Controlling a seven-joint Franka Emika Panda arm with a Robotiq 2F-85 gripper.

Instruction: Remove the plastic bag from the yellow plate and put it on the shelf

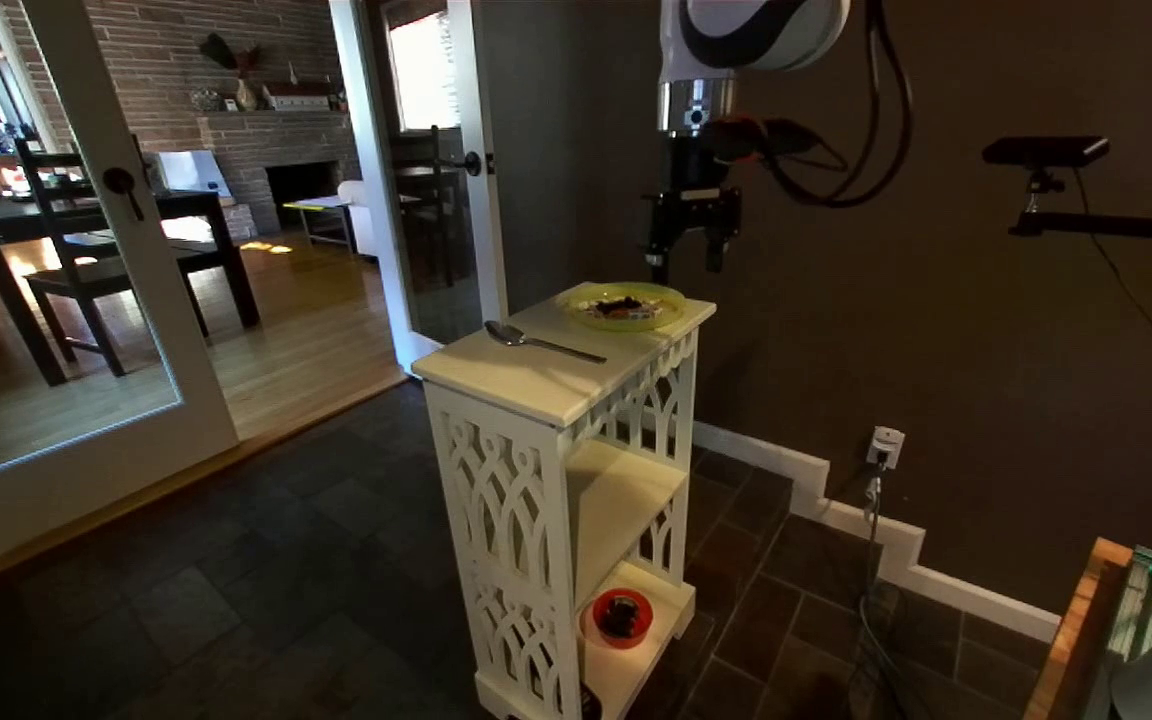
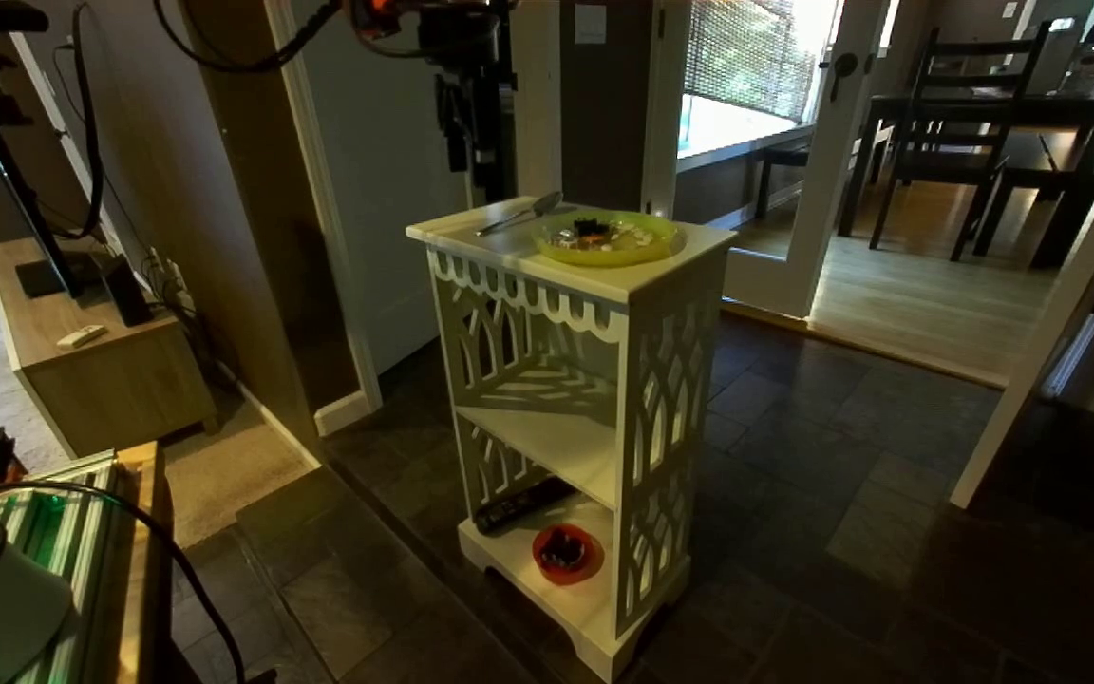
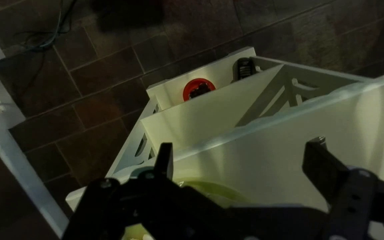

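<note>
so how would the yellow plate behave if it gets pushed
The yellow plate looks like translucent plastic, so it is probably light and easily shoved. It sits near an edge atop the white shelf unit, so a push might tip it off. The items on it look loose and may slide.

Robotiq gripper (image 1: 686, 262), chiefly black, bearing a pale strip (image 1: 701, 194); the wrist view shows two blocky fingers (image 3: 323, 166) and round fastener heads (image 3: 364, 173) on the linkages (image 3: 348, 208). Just above the gripper: a black coupling (image 1: 691, 165); higher, a polished silvery collar (image 1: 678, 108) with small round details; topmost, a rounded white shell (image 1: 821, 38) crossed by a curved black band (image 1: 731, 52). Dark cables (image 1: 908, 110) loop beside and above the gripper; an orange part (image 2: 378, 11) lies above it in an exterior view.
</note>
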